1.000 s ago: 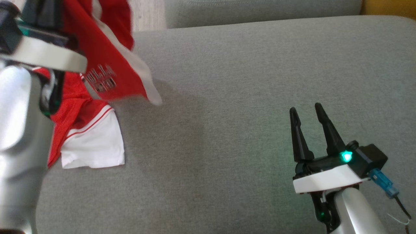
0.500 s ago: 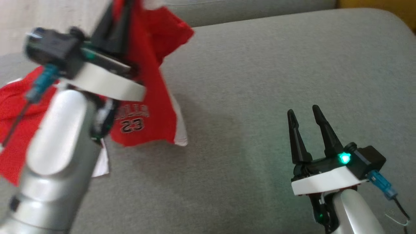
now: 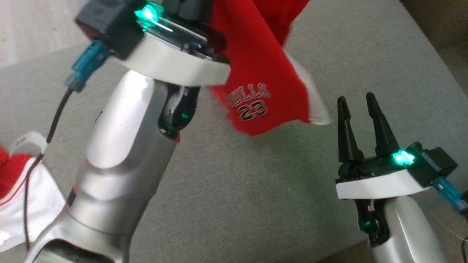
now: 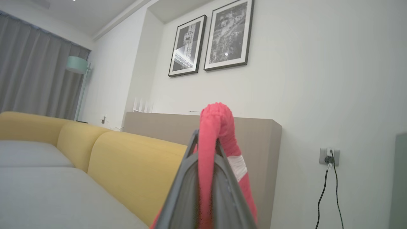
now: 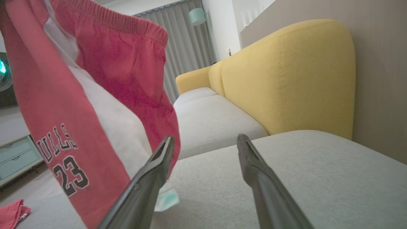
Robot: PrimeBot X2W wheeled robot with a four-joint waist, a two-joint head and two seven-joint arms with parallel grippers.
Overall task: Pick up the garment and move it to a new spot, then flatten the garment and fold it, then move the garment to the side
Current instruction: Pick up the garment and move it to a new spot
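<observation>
The garment (image 3: 256, 73) is a pair of red shorts with white side panels and "BULLS 23" printed on one leg. It hangs from my left gripper (image 4: 207, 143), which is shut on a bunched fold of the red cloth (image 4: 216, 117). In the head view the left wrist (image 3: 172, 62) is raised at the upper middle, with the shorts dangling to its right over the grey cushion (image 3: 256, 190). My right gripper (image 3: 356, 100) stands open at the lower right, holding nothing. In the right wrist view the hanging shorts (image 5: 79, 95) are just left of its fingers (image 5: 159, 162).
Another red and white cloth (image 3: 22, 182) lies on the cushion at the far left. A yellow backrest (image 5: 286, 79) runs behind the grey seats. The cushion's front edge and corner lie close to my right arm, at the lower right of the head view.
My left arm has swung up and to the right with the shorts, bringing them close to the right gripper. The head camera has also turned. The right gripper stays open.
</observation>
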